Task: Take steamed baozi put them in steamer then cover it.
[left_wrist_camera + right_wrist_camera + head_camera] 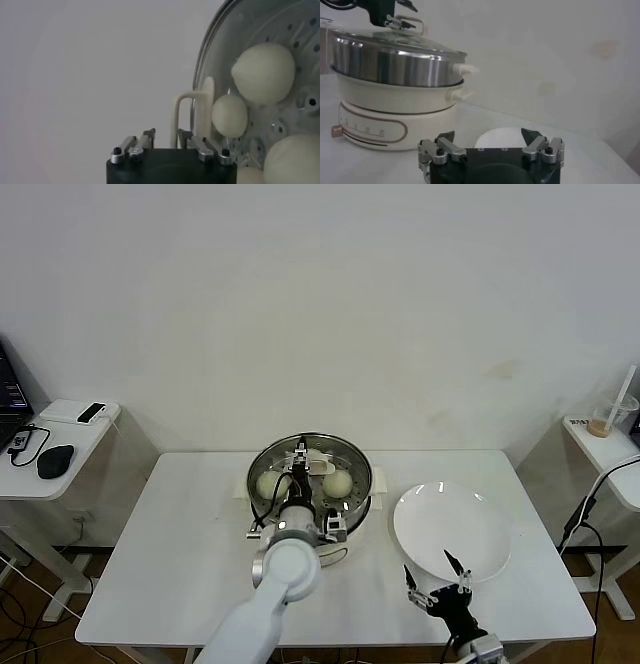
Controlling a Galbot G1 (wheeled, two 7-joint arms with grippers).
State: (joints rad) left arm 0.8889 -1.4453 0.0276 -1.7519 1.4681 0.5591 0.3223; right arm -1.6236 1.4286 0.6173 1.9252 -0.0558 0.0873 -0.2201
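The steamer [310, 484] stands mid-table, a steel pot on a cream base; it also shows in the right wrist view [395, 75]. The glass cover [345, 459] lies on it. Several pale baozi [337, 482] sit inside on the perforated tray, seen through the glass in the left wrist view [263, 72]. My left gripper [166, 134] hovers over the cover's centre [300, 454]. Its fingers are apart on either side of the cream bar handle [176, 117], with a gap on one side. My right gripper [440, 579] is open and empty near the table's front.
A flat white plate [450, 529], with nothing on it, lies right of the steamer, just beyond my right gripper; it shows in the right wrist view [495, 137]. Side tables stand at both ends. A wall is behind the table.
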